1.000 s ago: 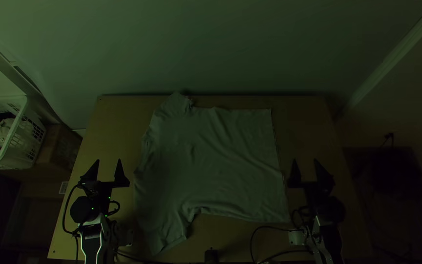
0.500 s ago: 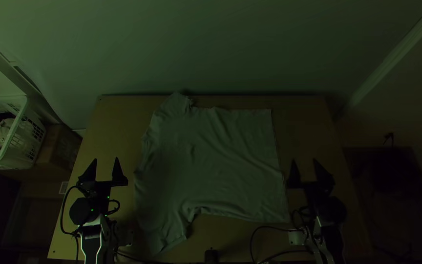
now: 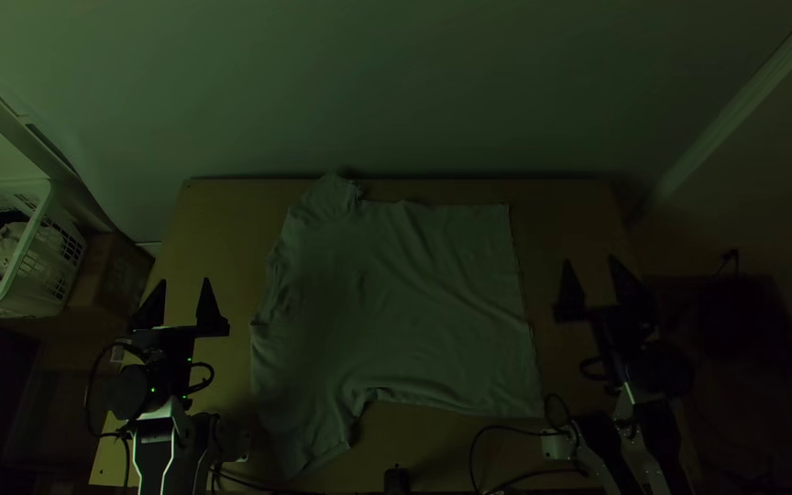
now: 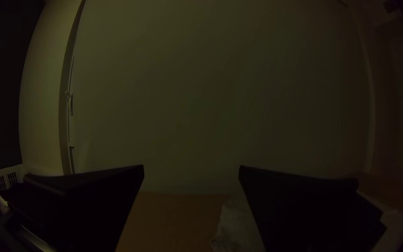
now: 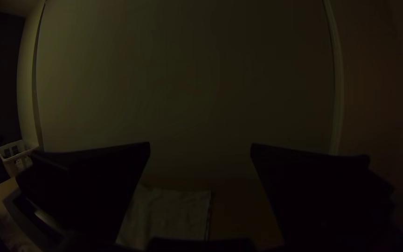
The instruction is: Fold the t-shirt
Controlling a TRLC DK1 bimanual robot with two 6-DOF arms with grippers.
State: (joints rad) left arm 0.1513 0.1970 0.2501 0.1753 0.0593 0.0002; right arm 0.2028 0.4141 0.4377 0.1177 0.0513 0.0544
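Note:
My left gripper stands open over the table's left side, to the left of the shirt. Beyond the shirt's right edge, my right gripper is open too, with nothing between its fingers. The light t-shirt lies spread on the table, its hem to the right and its sleeves at the left, with some wrinkles. In the left wrist view, the left gripper has its fingers wide apart, and part of the t-shirt shows. The right wrist view has the right gripper and the shirt's hem end.
A white laundry basket with cloth inside stands off the table's left side, beside a cardboard box. The wooden table has bare strips left and right of the shirt. A wall rises behind it. Cables lie near the front edge.
My left gripper has shifted left and slightly up the picture. The right gripper has moved up and to the right. Both remain open, and the shirt lies unchanged.

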